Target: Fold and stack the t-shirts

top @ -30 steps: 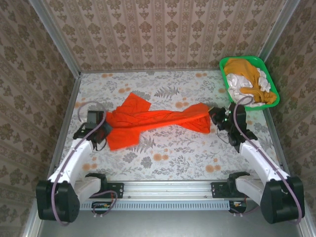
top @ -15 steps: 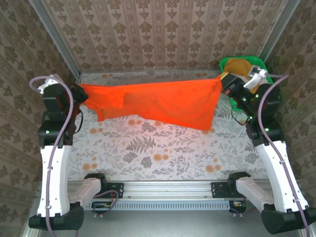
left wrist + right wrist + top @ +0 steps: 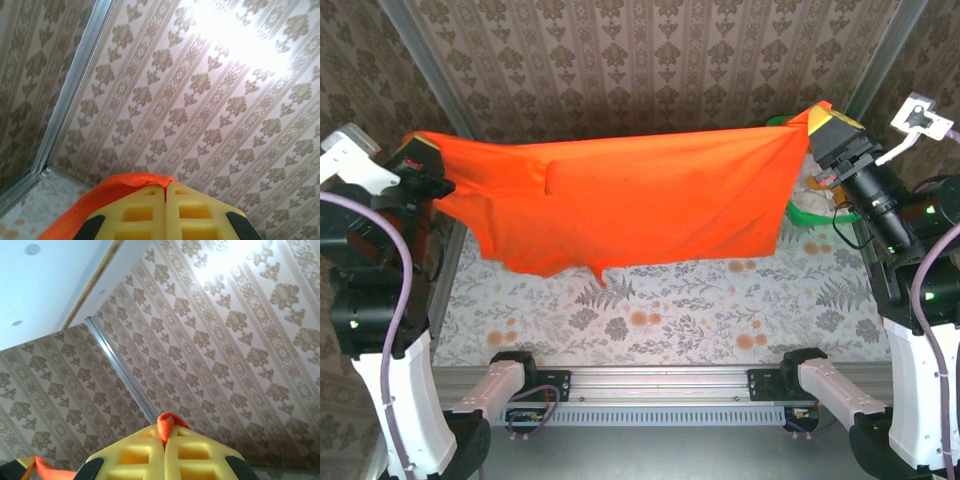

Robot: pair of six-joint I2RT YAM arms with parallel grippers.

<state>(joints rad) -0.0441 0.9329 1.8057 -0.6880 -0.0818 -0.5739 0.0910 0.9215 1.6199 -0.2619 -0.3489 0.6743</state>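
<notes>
Top external view: red-orange t-shirt (image 3: 630, 205) hangs spread wide in the air above the floral tabletop (image 3: 720, 310), stretched between the two arms and clear of the surface. Its upper edge runs nearly level from one side to the other. The lower hem is uneven, dipping to a point left of centre. Left pincer (image 3: 423, 150) is raised high at the left side and clamped on the shirt's upper left corner. Right pincer (image 3: 823, 118) is raised high at the right side and clamped on the upper right corner. Green basket (image 3: 807, 212) sits at the far right of the tabletop, mostly hidden behind the shirt's right edge; contents cannot be made out. Left wrist view: yellow fingers of the left pincer (image 3: 165, 186) are pressed together, with a fold of the red-orange t-shirt (image 3: 120, 187) bunched over them on the left, patterned wall (image 3: 200, 100) behind. Right wrist view: right pincer (image 3: 163, 432) fingers are together, a small nub of the red-orange t-shirt (image 3: 166, 421) pinched between the tips.
</notes>
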